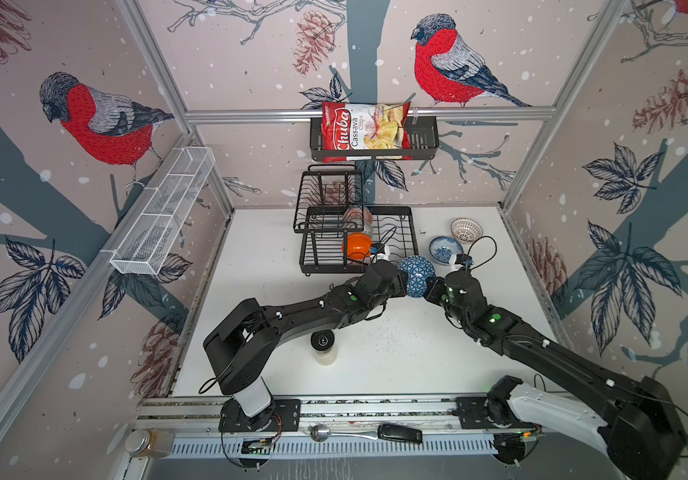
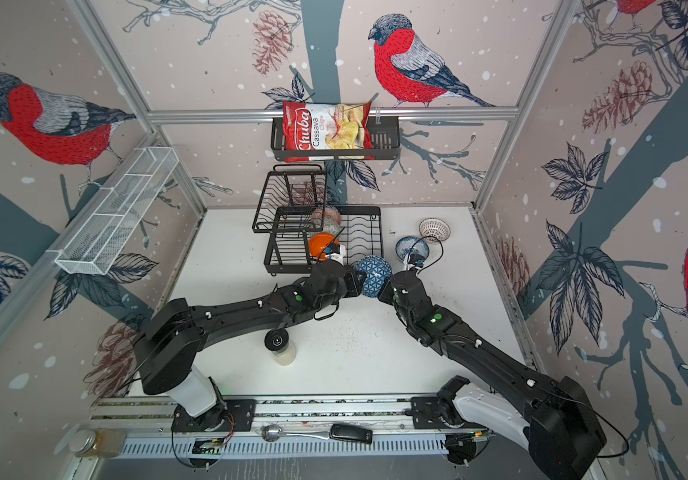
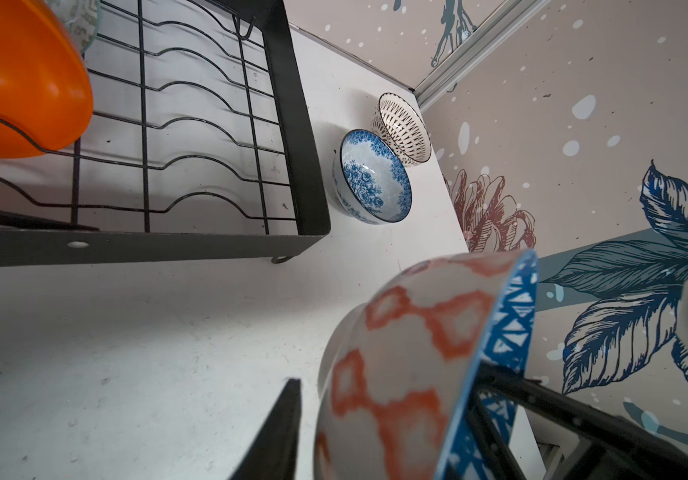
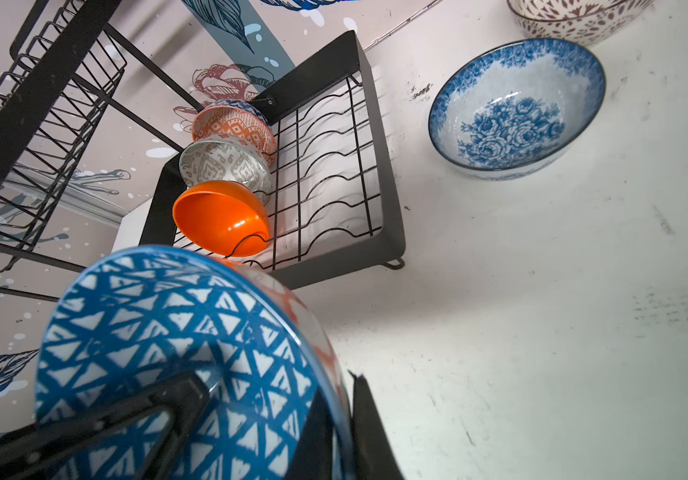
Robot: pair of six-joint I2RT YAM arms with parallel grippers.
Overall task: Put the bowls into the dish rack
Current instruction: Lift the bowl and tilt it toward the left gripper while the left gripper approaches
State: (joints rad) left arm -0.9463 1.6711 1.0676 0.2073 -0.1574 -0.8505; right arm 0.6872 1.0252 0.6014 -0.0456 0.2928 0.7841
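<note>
Half loaded: glossy orange bowl (image 4: 222,216), grey-green bowl (image 4: 224,164) and orange-white bowl (image 4: 234,129) stand in the lower tray of the dish rack (image 1: 411,232). The blue-triangle bowl (image 1: 416,276) hangs mid-frame in both top views, right pincer (image 1: 427,286) pinching its rim, left pincer (image 1: 404,282) straddling it, grip unclear. Floral bowl (image 1: 445,249) and lattice bowl (image 1: 466,230) wait on the table (image 1: 375,353) at right.

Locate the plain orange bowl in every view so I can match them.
In a top view: orange bowl in the dish rack, lower tray, near its front.
In a top view: same spot.
Left wrist: close up, on the wavy dividers.
Right wrist: frontmost of three racked bowls.
Shared landmark: the wavy dividers.
</note>
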